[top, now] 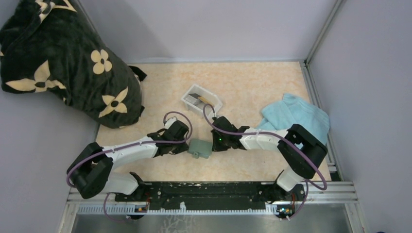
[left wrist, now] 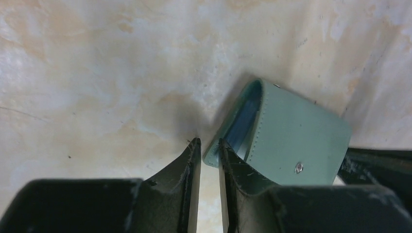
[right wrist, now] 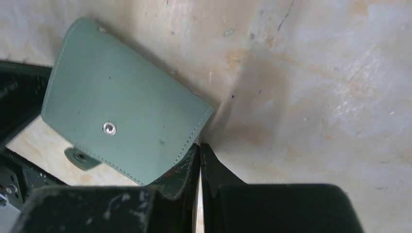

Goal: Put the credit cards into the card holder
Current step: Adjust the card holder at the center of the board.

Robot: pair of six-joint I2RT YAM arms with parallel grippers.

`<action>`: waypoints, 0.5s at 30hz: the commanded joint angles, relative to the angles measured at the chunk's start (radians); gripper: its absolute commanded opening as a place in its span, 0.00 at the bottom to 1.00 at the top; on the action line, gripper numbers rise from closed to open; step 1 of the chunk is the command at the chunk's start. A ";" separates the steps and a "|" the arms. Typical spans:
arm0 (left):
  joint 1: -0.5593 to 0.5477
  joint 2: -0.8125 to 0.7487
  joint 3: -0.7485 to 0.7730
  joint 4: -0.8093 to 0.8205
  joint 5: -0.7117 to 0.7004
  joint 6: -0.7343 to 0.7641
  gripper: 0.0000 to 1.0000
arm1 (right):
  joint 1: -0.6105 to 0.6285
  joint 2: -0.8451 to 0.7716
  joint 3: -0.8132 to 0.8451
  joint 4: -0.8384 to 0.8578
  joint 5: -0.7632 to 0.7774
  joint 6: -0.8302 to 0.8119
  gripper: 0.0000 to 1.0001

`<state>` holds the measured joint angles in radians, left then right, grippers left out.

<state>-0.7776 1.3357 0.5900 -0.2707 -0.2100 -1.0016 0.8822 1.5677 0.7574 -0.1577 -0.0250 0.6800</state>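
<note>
the card holder [top: 200, 148] is seen lying on the table [top: 243, 82], between the two grippers, near the front. it is folded shut: dull grey-green outside, stitched along the edges, with a metal snap stud [right wrist: 109, 127] on the flap and pale blue lining [left wrist: 243, 128] glimpsed at its open side. the left gripper [left wrist: 209, 145] is held at a narrow gap with the holder's corner right at its tips; a grip cannot be told. the right gripper [right wrist: 199, 148] is closed, tips touching the holder's edge. credit cards [top: 198, 98] are made out in the white tray [top: 186, 93] behind.
</note>
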 commanded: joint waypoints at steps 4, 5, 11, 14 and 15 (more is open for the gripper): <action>-0.126 -0.028 -0.017 -0.006 -0.024 -0.066 0.26 | -0.027 0.075 0.074 -0.005 0.025 -0.045 0.05; -0.145 -0.031 -0.020 -0.008 -0.028 -0.075 0.26 | -0.031 0.092 0.084 -0.007 0.025 -0.049 0.05; -0.252 -0.038 -0.036 -0.030 -0.057 -0.144 0.26 | -0.053 0.156 0.141 -0.030 0.035 -0.094 0.05; -0.295 -0.034 -0.042 -0.032 -0.061 -0.166 0.26 | -0.070 0.169 0.154 -0.034 0.041 -0.105 0.05; -0.309 -0.031 -0.042 -0.032 -0.061 -0.170 0.26 | -0.076 0.173 0.158 -0.039 0.047 -0.110 0.05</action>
<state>-1.0378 1.3056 0.5655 -0.3031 -0.2684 -1.1179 0.8234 1.6928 0.8974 -0.1577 -0.0162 0.6136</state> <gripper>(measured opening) 0.259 0.051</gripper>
